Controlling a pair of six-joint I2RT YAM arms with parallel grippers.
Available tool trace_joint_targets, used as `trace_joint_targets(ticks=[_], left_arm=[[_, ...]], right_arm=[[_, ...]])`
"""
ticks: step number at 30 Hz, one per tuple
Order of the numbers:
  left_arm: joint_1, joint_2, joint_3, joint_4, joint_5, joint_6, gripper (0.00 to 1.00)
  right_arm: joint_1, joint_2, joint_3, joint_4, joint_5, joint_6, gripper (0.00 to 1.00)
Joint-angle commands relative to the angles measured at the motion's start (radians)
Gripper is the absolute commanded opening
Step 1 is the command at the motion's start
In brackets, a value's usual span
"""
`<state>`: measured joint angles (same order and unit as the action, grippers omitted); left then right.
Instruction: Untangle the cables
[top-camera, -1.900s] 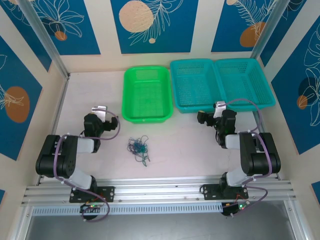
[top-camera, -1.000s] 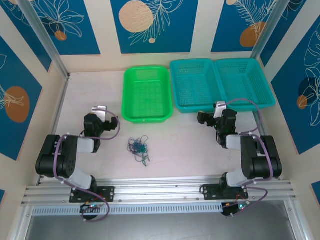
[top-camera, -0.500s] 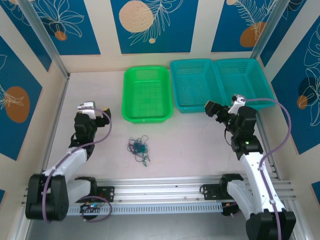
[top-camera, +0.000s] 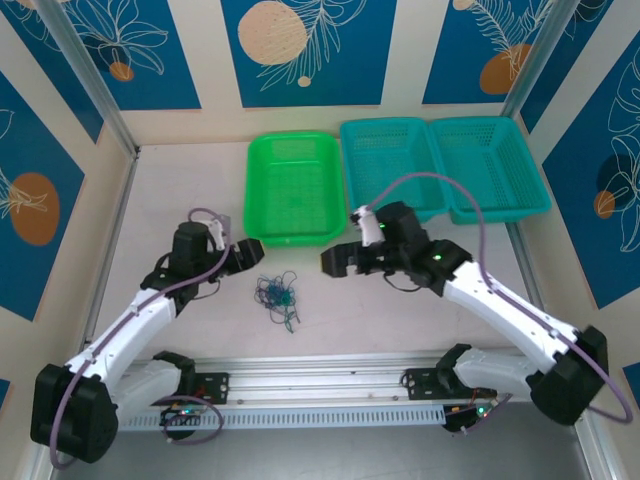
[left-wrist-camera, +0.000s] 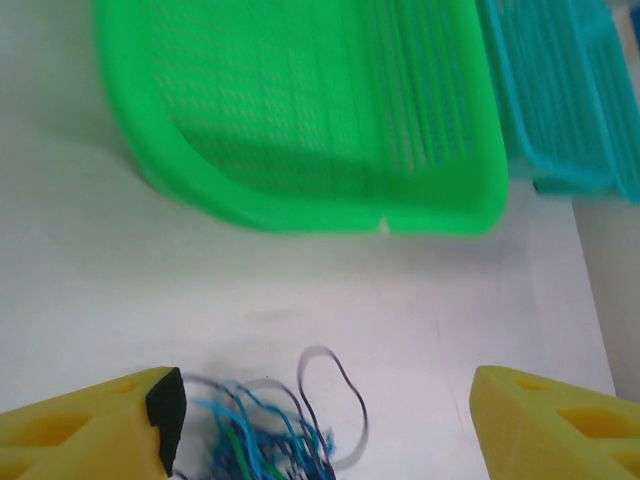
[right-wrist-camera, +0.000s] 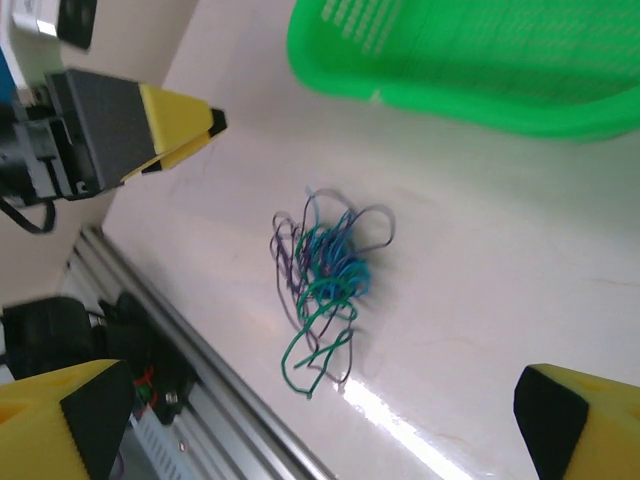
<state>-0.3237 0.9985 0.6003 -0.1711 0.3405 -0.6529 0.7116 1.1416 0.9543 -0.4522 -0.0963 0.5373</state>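
Note:
The cables lie as one small clump of thin blue, green and dark curly wires on the white table, in front of the green basket. My left gripper hovers just up and left of the clump, open. In the left wrist view its yellow fingers stand wide apart, and the cables lie low between them, nearer the left finger, untouched. My right gripper is up and right of the clump, open. In the right wrist view the cables lie ahead of the open right gripper, with green loops trailing toward the rail.
A green basket stands behind the cables, with two teal baskets to its right. An aluminium rail runs along the near table edge, close below the clump. Blue-patterned walls enclose the table on three sides.
Both arms have unfolded and swung inward toward the clump, the left from the far left, the right from the teal baskets. The left jaws have narrowed a little. The cables have not moved.

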Motion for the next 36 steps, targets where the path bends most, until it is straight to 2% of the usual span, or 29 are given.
trace_joint_targets(ticks=[1,7,11,16,20,23,31,36], left_arm=[[-0.027,0.038,0.023,-0.137,-0.002,0.014,0.70],[-0.036,0.130,0.020,-0.124,-0.097,0.067,0.56],[-0.036,0.229,0.052,-0.127,-0.120,0.036,0.45],[-0.035,0.321,0.016,0.001,-0.021,-0.056,0.40],[-0.035,0.344,-0.039,0.140,0.044,-0.128,0.40],[-0.035,0.368,-0.042,0.173,0.070,-0.144,0.39],[-0.035,0.380,-0.053,0.214,0.088,-0.164,0.18],[-0.036,0.380,-0.054,0.204,0.097,-0.159,0.07]], right_arm=[[0.067,0.103,0.037,0.038,0.053,0.018,1.00],[0.158,0.266,0.059,0.092,0.096,0.030,1.00],[0.207,0.347,0.072,0.128,0.092,0.075,1.00],[0.240,0.445,0.100,0.171,0.060,0.124,0.99],[0.272,0.512,0.138,0.172,0.100,0.111,0.99],[0.280,0.569,0.170,0.175,0.125,0.097,0.99],[0.304,0.716,0.277,0.156,0.198,0.053,0.99],[0.317,0.796,0.332,0.114,0.257,0.047,0.88]])
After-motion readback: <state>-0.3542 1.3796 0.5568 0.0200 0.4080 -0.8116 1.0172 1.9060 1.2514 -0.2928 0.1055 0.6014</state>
